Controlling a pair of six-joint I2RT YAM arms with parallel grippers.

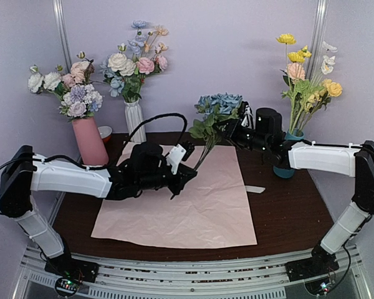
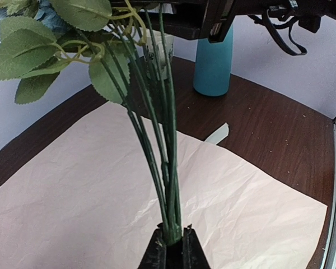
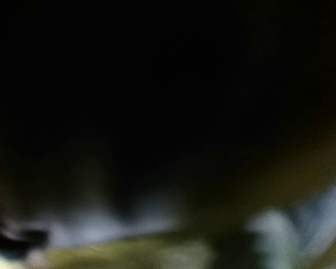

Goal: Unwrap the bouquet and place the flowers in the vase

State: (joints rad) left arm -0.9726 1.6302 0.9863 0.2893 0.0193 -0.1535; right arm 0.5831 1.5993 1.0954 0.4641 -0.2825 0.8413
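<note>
Above the pink paper (image 2: 73,185), the wrist view shows left claw (image 2: 172,240) clamped on the flowers (image 2: 169,190); right claw (image 1: 238,132): cannot tell.

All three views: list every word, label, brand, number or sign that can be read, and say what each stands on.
No text can be read in any view.
Smooth teal-blue vase: plain, no label showing.
Pink crinkled paper sheet: blank.
Small white strip on the dark wooden table: too small to tell whether it bears print.
Right wrist view: too dark and blurred to read anything.
</note>
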